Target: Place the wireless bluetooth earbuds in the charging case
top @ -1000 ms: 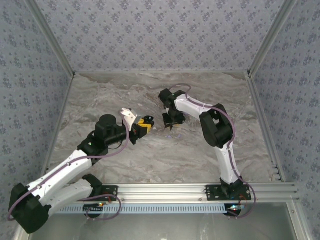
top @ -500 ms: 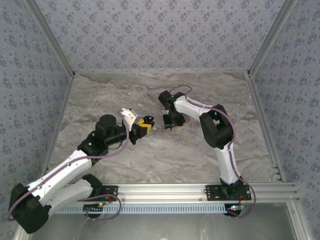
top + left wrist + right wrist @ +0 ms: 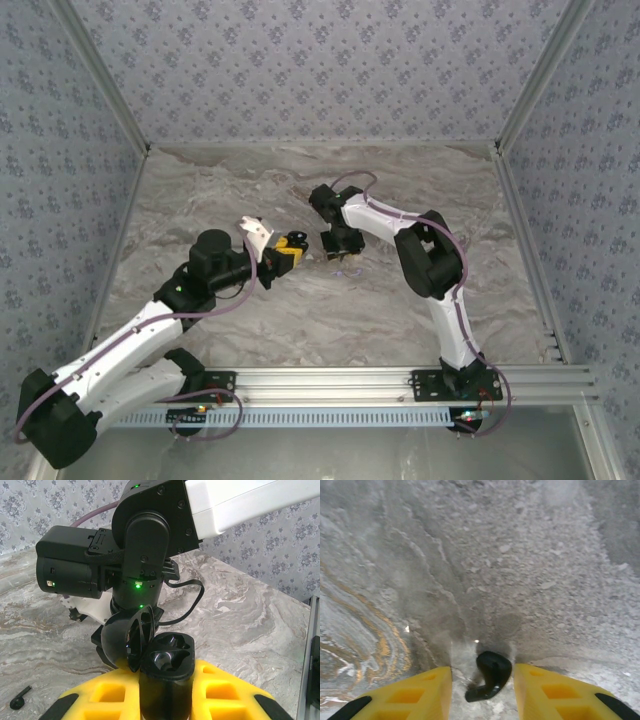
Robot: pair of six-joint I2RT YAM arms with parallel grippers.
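Observation:
My left gripper [image 3: 162, 692] is shut on the black charging case [image 3: 167, 667], held upright between its yellow fingers [image 3: 95, 697]. The case's round lid [image 3: 125, 640] is swung open to the left and both sockets are empty. My right gripper [image 3: 482, 677] points down at the table, open. One black earbud [image 3: 490, 675] lies on the marble between its yellow fingers [image 3: 425, 690], close to the right one, with a gap on the left. In the top view the left gripper [image 3: 287, 250] and right gripper [image 3: 338, 248] are close together at mid-table. Another black earbud [image 3: 20, 698] lies on the table.
The right arm's black wrist [image 3: 135, 555] stands just behind the case. The marble table [image 3: 250, 190] is walled by patterned panels, with an aluminium rail [image 3: 400, 380] along the near edge.
The right gripper has shifted slightly left and its jaws have narrowed. The left arm and the case have not moved.

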